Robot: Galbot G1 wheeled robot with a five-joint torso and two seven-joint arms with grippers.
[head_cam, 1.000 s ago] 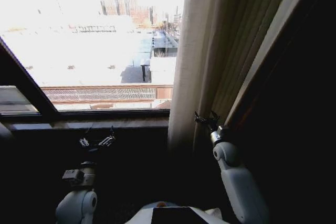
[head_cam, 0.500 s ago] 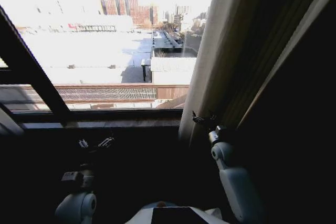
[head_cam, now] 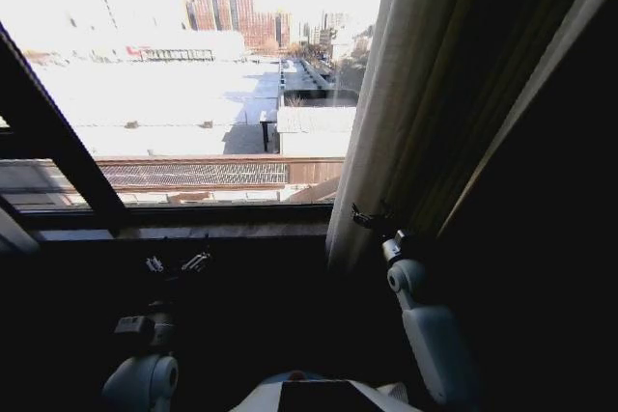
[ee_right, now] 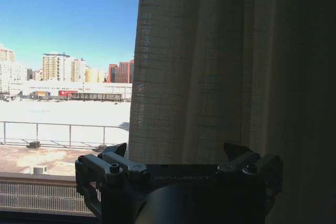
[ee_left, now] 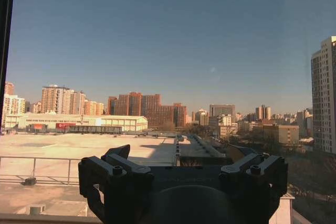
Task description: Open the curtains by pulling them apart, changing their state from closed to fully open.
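One curtain (head_cam: 415, 94) hangs bunched in cream pleats at the right of the window, its inner edge running down to the sill. My right gripper (head_cam: 372, 217) is open, right at the lower edge of that fabric. The right wrist view shows the curtain (ee_right: 210, 66) just beyond the right gripper (ee_right: 176, 150), with nothing between the fingers. My left gripper (head_cam: 179, 261) is open below the sill on the left, far from the fabric. In the left wrist view the left gripper (ee_left: 178, 153) faces bare glass and the city.
A black window frame bar (head_cam: 58, 142) slants across the left of the glass. The dark sill (head_cam: 193, 224) runs under the window above both arms. A dark wall lies to the right of the curtain.
The window frame has shifted in the picture, so the camera moved. Against the skyline the curtain's inner edge now stands farther right than a second ago. Both grippers keep about the same places.
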